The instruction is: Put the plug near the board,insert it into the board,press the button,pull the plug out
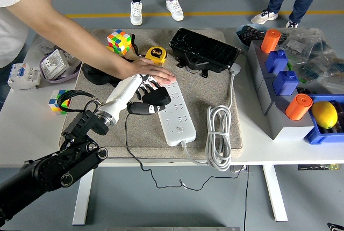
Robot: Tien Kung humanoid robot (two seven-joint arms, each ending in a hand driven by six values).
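The left hand (141,88) reaches in from the lower left over the tan mat (215,88), its black fingers closed on the black plug (156,98). The plug sits at the left edge of the white board (176,110), over its upper half; whether its pins are in a socket or only touching the face is hard to tell from this angle. A thin black cord (134,153) runs from the plug down across the mat and over the table's near edge.

A person at the far left leans in, and the person's hand (149,70) lies flat on the top end of the board, just above the robot's fingers. The board lies lengthwise on the mat, slanting from upper left to lower right. Its own white cable (219,139) is coiled just to its right.

Behind the board stand a yellow tape measure (156,55), a cube (119,41) with coloured squares and a black box (205,50). A second cube (58,101) lies off the mat on the table (32,134), left of the robot's forearm. On the right are grey blocks with blue pieces and orange cylinders (271,41), and a lemon (324,114) in a blue tray.
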